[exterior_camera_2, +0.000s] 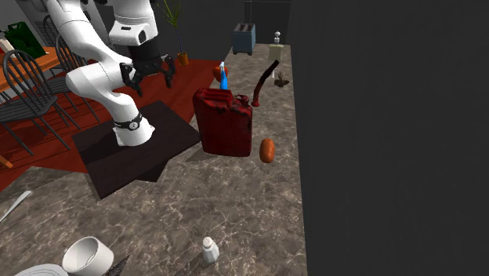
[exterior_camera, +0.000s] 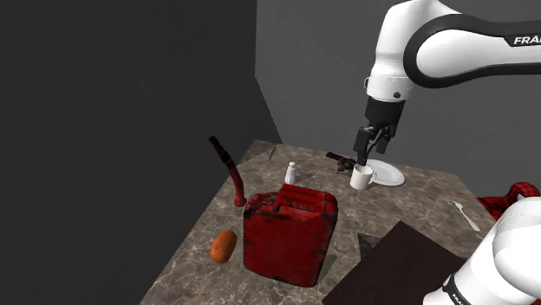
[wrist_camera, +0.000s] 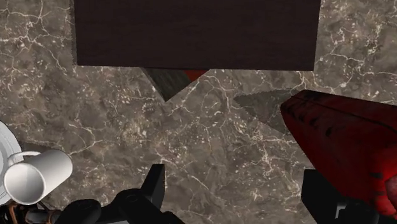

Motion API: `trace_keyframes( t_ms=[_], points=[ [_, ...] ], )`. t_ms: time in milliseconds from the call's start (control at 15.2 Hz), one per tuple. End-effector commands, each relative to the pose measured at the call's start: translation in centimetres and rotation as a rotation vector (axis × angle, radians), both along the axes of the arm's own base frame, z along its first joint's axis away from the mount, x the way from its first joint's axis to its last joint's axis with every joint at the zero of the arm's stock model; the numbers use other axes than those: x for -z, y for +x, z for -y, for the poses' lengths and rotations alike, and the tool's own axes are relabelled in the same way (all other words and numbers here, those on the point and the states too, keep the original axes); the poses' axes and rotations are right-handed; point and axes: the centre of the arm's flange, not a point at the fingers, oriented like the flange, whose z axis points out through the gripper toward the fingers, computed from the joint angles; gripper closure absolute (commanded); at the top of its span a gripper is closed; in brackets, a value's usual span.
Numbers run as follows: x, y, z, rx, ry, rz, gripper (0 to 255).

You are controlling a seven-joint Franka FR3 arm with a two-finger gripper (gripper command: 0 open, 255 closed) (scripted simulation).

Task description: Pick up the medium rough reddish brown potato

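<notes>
The reddish-brown potato (exterior_camera: pixel 224 246) lies on the marble counter (exterior_camera: pixel 407 204) near its edge, at the shoulder view's left of a red jerry can (exterior_camera: pixel 290 232). From the second exterior view the potato (exterior_camera_2: pixel 267 150) sits to the right of the can (exterior_camera_2: pixel 223 121). My gripper (exterior_camera: pixel 368 149) hangs open well above the counter, over bare marble beside a white mug (exterior_camera: pixel 361 178), far from the potato with the can in between. In the wrist view the gripper (wrist_camera: pixel 235 191) has its fingers (wrist_camera: pixel 156 183) wide apart with bare marble between them, the can (wrist_camera: pixel 347 140) beside one finger.
A white plate (exterior_camera: pixel 387 173) and a small shaker (exterior_camera: pixel 290 172) stand near the mug (wrist_camera: pixel 38 175). The can's red spout (exterior_camera: pixel 227 169) curves upward. My dark stand (exterior_camera: pixel 394 269) takes up the counter's near part. A dark wall (exterior_camera: pixel 113 130) borders the counter.
</notes>
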Motion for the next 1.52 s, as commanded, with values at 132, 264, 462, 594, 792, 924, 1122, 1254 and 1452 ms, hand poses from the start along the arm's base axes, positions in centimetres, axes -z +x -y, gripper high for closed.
trace_keyframes(
  t_ms=[132,264,462,594,792,924,1122,1254,1452],
  points=[
    [3.1,1.9,-3.8,0.074,0.020,-0.035,0],
    [4.7,2.9,-5.5,0.109,0.030,-0.052,0],
    [7.1,4.6,-8.1,0.163,0.044,-0.078,0],
    [8.7,5.8,-9.8,0.198,0.054,-0.095,0],
    [11.2,7.6,-12.3,0.252,0.069,-0.121,0],
    [12.8,8.8,-13.9,0.287,0.078,-0.138,0],
    [15.2,10.7,-16.3,0.341,0.093,-0.164,0],
    [16.9,12.0,-17.8,0.376,0.103,-0.181,0],
    [19.4,14.0,-20.1,0.430,0.117,-0.207,0]
  ],
)
